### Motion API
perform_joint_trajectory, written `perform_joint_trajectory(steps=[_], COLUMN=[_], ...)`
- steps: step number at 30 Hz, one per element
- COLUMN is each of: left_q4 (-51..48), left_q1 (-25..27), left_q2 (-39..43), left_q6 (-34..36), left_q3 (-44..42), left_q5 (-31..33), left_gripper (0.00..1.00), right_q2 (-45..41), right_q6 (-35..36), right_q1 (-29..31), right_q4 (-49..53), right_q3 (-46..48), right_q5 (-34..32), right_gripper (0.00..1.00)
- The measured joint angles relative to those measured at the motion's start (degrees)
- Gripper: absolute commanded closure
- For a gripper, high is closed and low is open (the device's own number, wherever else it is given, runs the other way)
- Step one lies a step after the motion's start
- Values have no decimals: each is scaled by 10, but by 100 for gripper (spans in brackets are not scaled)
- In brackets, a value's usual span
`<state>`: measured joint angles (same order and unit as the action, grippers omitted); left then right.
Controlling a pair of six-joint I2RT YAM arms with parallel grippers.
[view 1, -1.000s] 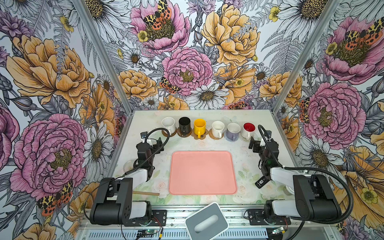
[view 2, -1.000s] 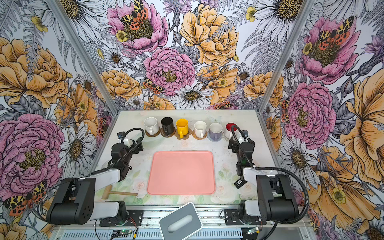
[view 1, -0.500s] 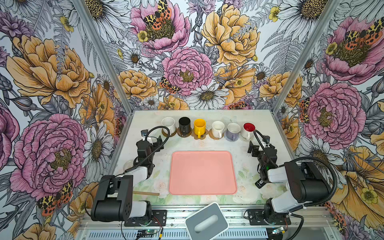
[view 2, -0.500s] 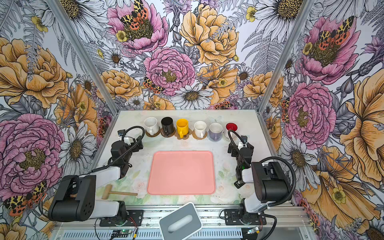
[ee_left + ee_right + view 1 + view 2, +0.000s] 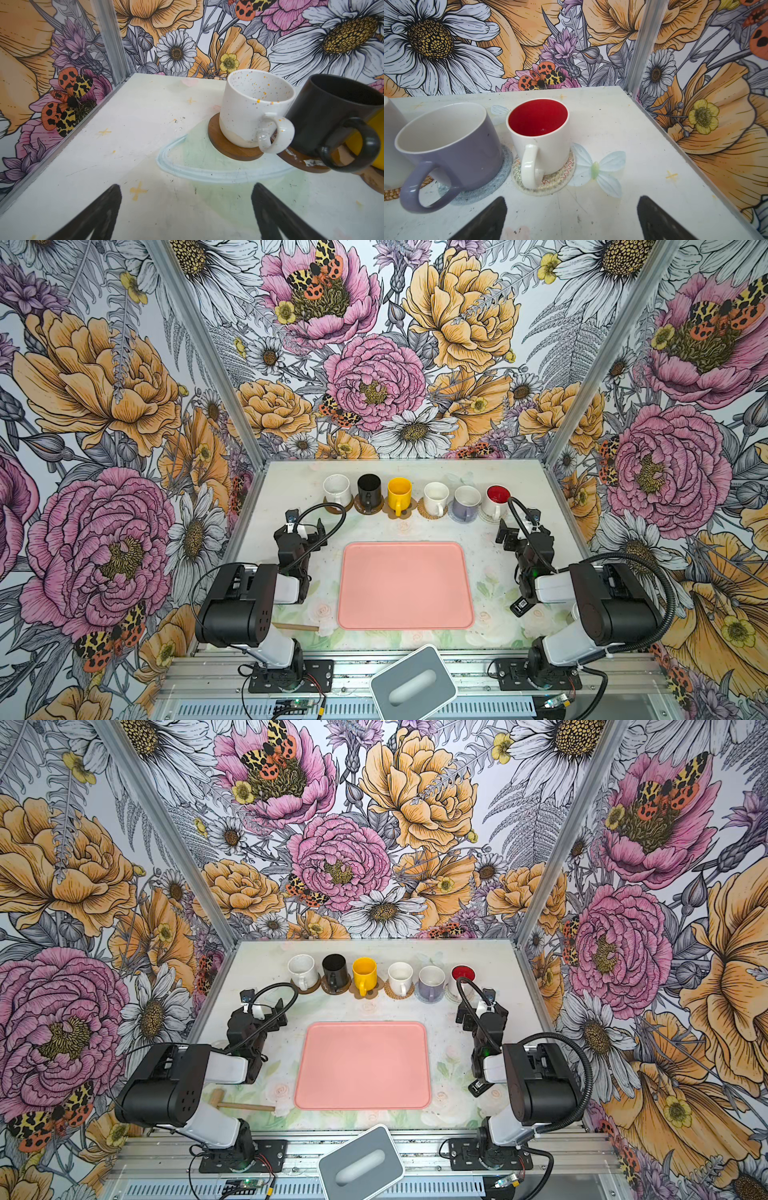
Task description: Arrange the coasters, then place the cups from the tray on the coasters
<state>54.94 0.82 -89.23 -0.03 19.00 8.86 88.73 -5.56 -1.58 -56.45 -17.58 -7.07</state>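
Against a second ago: both my arms have shifted at the elbows and the cups are unmoved. All six stand in a row on the coasters at the far edge. Left gripper and right gripper are both spread wide, holding nothing. Tray is bare. The cups seem empty, though some interiors are partly hidden.

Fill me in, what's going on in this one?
Nothing is being handled right now. All six cups stand in a row beyond the tray, each on its own coaster, and the tray is empty. The left gripper and right gripper are both open and empty, one at each side of the tray. The task looks finished.
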Motion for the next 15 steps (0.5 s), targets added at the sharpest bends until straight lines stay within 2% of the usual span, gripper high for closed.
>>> perform_joint_trajectory(steps=[15], left_q4=[-3], left_q1=[0], left_q2=[0], left_q6=[0], left_q3=[14], left_q5=[19], left_gripper=[1], right_q2=[0], right_q6=[-10], right_q1=[0], right_q4=[18], right_q3=[-12], right_q5=[-17], right_gripper=[0])
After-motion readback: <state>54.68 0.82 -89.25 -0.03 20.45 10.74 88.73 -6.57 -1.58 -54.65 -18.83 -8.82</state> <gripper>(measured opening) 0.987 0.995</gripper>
